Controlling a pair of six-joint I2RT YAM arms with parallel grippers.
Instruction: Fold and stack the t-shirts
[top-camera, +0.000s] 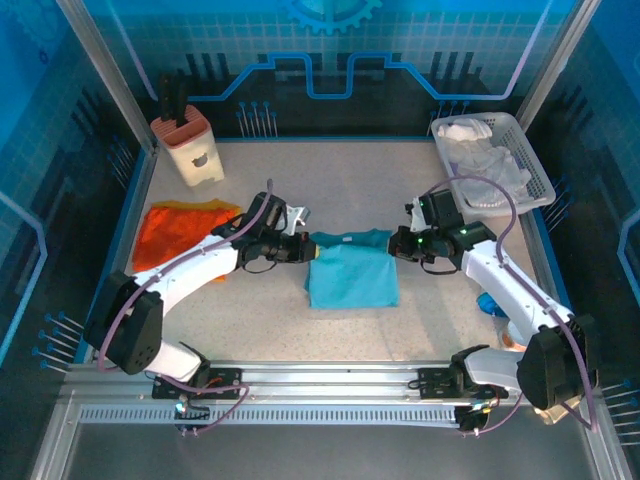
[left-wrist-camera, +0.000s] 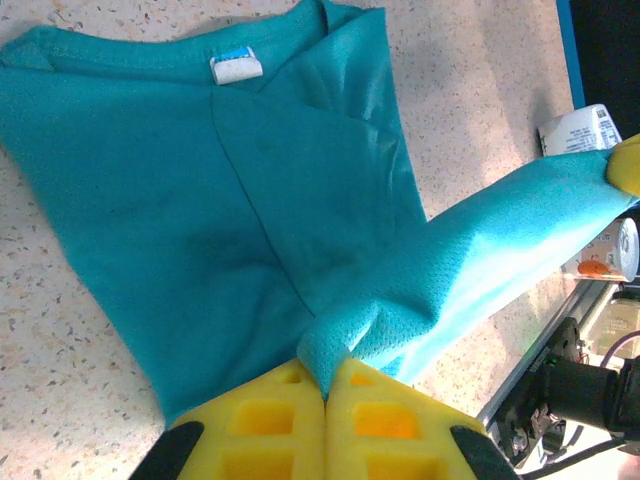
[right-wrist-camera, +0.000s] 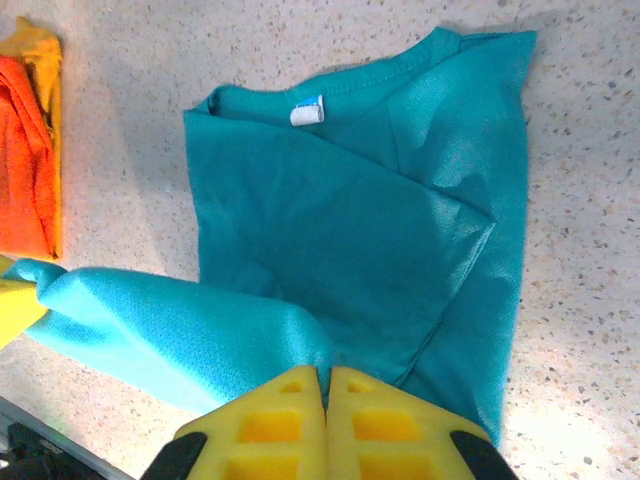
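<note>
The teal t-shirt lies partly folded mid-table, collar and white label toward the far side. My left gripper is shut on one end of its bottom edge, the cloth pinched between the yellow pads. On the other end my right gripper is likewise shut. A band of teal cloth stretches lifted between the two grippers, above the rest of the teal shirt. The orange t-shirt with its yellow edge lies flat at the left.
A beige holder with black handles stands at the back left. At the back right a white basket holds pale cloths. A small blue object lies by the right arm. Blue walls ring the table.
</note>
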